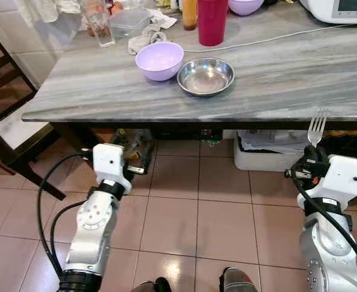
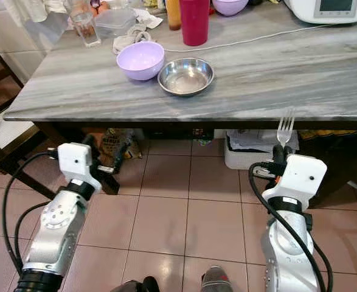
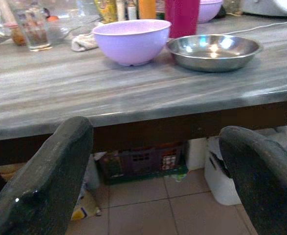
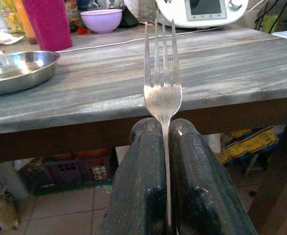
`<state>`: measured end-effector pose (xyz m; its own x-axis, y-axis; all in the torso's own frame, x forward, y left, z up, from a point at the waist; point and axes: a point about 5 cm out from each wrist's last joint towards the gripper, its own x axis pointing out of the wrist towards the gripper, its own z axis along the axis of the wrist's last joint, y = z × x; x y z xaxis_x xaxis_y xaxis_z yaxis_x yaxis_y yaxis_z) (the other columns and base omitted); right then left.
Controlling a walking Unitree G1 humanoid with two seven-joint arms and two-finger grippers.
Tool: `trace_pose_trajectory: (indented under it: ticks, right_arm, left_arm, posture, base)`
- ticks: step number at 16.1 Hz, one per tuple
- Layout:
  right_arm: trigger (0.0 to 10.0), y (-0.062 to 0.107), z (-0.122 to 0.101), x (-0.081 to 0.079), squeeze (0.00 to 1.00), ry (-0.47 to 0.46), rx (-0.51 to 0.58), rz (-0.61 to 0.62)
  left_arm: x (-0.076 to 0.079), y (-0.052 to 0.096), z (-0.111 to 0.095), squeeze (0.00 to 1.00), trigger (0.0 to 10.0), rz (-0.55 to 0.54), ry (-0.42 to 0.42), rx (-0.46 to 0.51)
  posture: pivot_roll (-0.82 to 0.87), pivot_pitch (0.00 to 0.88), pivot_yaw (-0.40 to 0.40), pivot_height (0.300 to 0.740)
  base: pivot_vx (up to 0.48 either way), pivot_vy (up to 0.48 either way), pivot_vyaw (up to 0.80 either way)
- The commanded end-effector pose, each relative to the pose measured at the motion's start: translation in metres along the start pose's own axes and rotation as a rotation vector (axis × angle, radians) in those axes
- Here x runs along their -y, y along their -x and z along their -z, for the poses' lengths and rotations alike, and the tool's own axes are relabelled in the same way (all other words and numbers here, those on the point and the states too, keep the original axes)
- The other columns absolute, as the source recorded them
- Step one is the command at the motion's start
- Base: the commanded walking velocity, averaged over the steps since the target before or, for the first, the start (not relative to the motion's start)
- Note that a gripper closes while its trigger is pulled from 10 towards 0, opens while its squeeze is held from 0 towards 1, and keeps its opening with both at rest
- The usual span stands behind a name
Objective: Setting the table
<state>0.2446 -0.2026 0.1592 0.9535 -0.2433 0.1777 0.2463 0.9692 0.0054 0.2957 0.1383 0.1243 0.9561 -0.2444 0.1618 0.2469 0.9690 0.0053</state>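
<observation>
My right gripper [image 4: 164, 128] is shut on a metal fork [image 4: 161, 73], tines pointing up, held just in front of and slightly above the grey marble table [image 1: 287, 79] edge; the fork [image 1: 316, 128] also shows at the right. A lilac bowl [image 1: 159, 59] and a steel dish [image 1: 205, 76] sit side by side on the table. My left gripper [image 3: 153, 161] stands open and empty in front of the table edge, facing the bowl [image 3: 131, 40] and dish [image 3: 212, 51].
A red tumbler [image 1: 212, 21], a glass [image 1: 100, 27], a clear tub [image 1: 129, 23], a cloth, a white cable [image 1: 269, 38] and a white appliance [image 1: 342, 9] stand at the back. A dark chair [image 1: 8, 121] is at left. Boxes sit under the table on the tiled floor.
</observation>
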Motion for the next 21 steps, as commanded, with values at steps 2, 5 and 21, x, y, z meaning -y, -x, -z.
trace_pose_trajectory:
  ticks: [2,5,21]
  right_arm:
    - [10.0,0.003,0.001,-0.002,0.00,-0.013,-0.002,-0.009]
    - [10.0,0.002,0.004,0.001,0.00,-0.014,-0.020,0.003]
    - [10.0,0.000,-0.001,0.002,0.00,-0.012,0.004,0.001]
  left_arm:
    - [-0.002,0.003,0.004,0.00,10.0,0.009,0.005,-0.019]
    - [0.000,0.004,0.005,0.00,10.0,0.035,0.020,-0.016]
    - [0.008,0.013,0.008,0.00,10.0,0.157,-0.038,-0.039]
  posture:
    - [-0.33,0.190,0.121,0.740]
    - [-0.33,0.190,0.121,0.740]
    - [-0.34,0.201,0.115,0.740]
  base:
    - [0.264,0.000,0.00]
    - [0.376,0.000,0.00]
    - [0.317,0.000,-0.07]
